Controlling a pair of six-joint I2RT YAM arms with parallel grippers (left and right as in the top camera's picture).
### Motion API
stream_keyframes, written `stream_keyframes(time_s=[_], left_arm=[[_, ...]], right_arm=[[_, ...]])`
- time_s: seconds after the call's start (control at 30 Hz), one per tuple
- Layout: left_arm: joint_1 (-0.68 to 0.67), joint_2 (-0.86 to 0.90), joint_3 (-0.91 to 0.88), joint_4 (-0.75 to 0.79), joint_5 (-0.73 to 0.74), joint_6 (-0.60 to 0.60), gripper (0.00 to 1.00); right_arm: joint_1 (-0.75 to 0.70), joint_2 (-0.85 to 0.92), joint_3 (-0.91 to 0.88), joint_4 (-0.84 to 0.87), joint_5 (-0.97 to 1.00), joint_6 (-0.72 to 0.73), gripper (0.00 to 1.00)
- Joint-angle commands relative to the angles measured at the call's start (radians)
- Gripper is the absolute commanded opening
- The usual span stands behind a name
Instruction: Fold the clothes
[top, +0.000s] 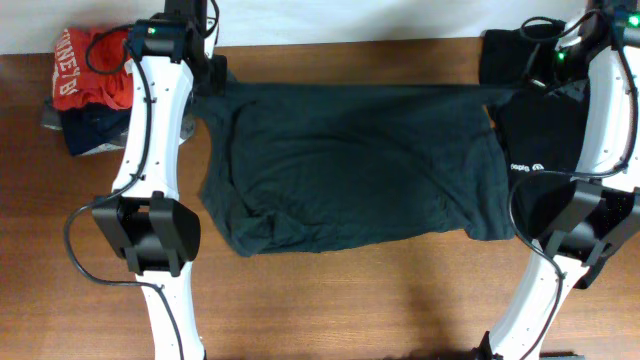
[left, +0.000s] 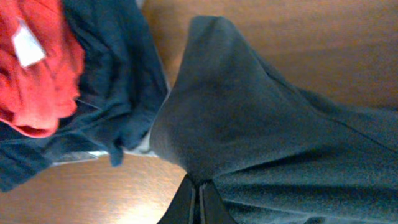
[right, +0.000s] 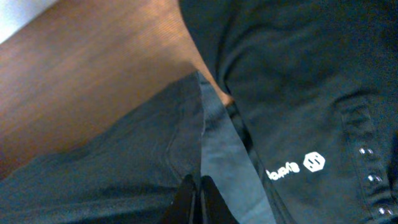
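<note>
Clothes are seen in three lots on the counter (top: 350, 300). Outward of the left tool lies a heap of red, navy and grey garments (top: 88, 95). Between the two tools a dark T-shirt (top: 350, 170) is spread. Just beyond the right tool lies a black logo shirt (top: 545, 140).

The left tool (left: 198, 186) is clamped on the far left corner of the dark T-shirt. Its fingers are pressed together with a fold of cloth rising out of them, and the heap lies close beside it but is not gripped. The right tool (right: 196, 186) is likewise clamped on the far right corner, fingers together on the edge of the cloth. The black logo shirt is overlapped by that corner and is not held.

The far edge of the dark T-shirt is drawn out in a nearly straight line from one tool to the other, so its long axis runs from tool to tool. The whole body of the garment lies on the near side of that line, toward the arm bases, rumpled near the lower hem on the left tool's side. Neither tool is nearer than the other, since each holds one end of the same edge.

A fold is therefore judged to call for both tools moving together toward the near hem, keeping the held edge level. The heap and the black logo shirt could be caught and dragged along.
</note>
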Motion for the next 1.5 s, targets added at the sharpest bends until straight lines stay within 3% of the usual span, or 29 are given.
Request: stream_keyframes(time_s=[0.0,0.23,0.77,0.8,0.87,0.9,0.97,1.03,1.27,1.47], left_arm=[[0.012,-0.024,-0.038,-0.011,0.003,0.015,0.01],[0.012,-0.024,-0.144,-0.014,0.005,0.011,0.01],[0.012,-0.024,-0.225,-0.019,0.051,0.008,0.01],[0.012,-0.024,-0.225,-0.019,0.058,0.008,0.03],[0.012,-0.024,-0.225,-0.019,0.06,0.008,0.17],[0.012,-0.024,-0.225,-0.019,0.06,0.008,0.29],[0.012,-0.024,-0.225,-0.02,0.06,0.008,0.5],[0.012,-0.024,-0.225,-0.021,0.06,0.008,0.59],[0.018,-0.025,-0.208,-0.023,0.058,0.008,0.61],[0.035,-0.045,-0.09,-0.104,0.06,0.008,0.62]], right_arm=[[-0.037,-0.011,0.011,-0.02,0.064,-0.032,0.04],[-0.037,0.019,-0.022,-0.099,0.091,-0.053,0.04],[-0.037,0.019,-0.269,-0.04,0.09,-0.045,0.04],[-0.037,0.019,-0.268,-0.039,0.09,-0.045,0.04],[-0.037,0.019,-0.268,-0.037,0.083,-0.044,0.05],[-0.037,0.019,-0.268,-0.036,0.083,-0.044,0.09],[-0.037,0.019,-0.268,-0.037,0.083,-0.045,0.28],[-0.037,0.019,-0.267,-0.037,0.083,-0.045,0.63],[-0.038,0.014,-0.21,-0.047,0.002,-0.045,0.68],[-0.037,-0.013,-0.031,-0.146,-0.031,-0.045,0.69]])
